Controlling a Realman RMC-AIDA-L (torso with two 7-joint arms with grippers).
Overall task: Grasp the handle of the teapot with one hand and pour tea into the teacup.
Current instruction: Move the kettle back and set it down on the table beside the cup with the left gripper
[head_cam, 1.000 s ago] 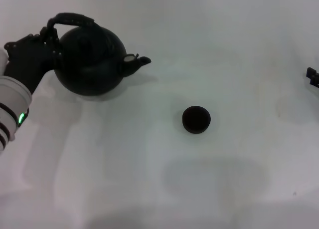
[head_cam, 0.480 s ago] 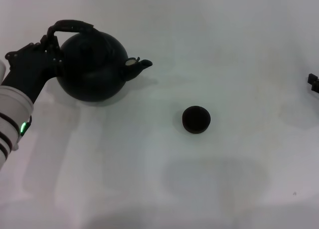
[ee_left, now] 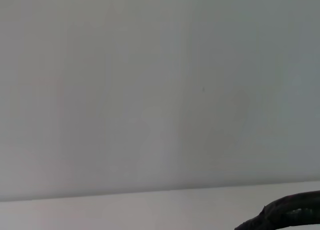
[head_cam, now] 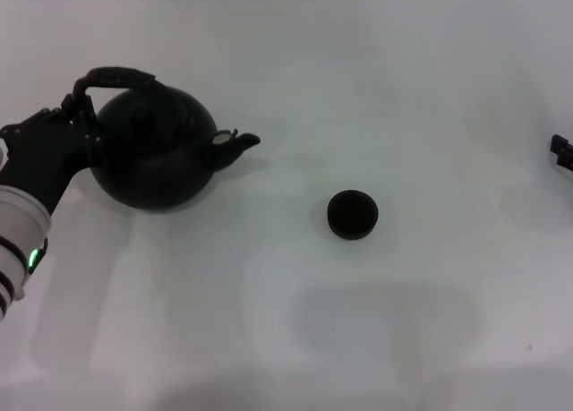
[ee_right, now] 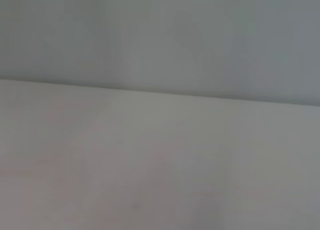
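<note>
The round black teapot (head_cam: 152, 160) is at the left in the head view, upright, its short spout (head_cam: 240, 143) pointing right toward the teacup (head_cam: 352, 214). My left gripper (head_cam: 76, 115) is shut on the left end of the arched black handle (head_cam: 115, 75). I cannot tell whether the pot rests on the table or hangs just above it. The small black teacup stands alone near the middle, well apart from the spout. A dark curved strip of the handle (ee_left: 287, 215) shows in the left wrist view. Only a bit of my right gripper (head_cam: 562, 151) shows at the right edge.
The white table (head_cam: 295, 339) carries only the pot and the cup. The right wrist view shows bare table (ee_right: 150, 165) and a grey wall (ee_right: 160, 34) behind it.
The teapot and my left gripper have moved together, toward me and a little to the left, and the spout sits lower. The teacup and the right arm have not moved.
</note>
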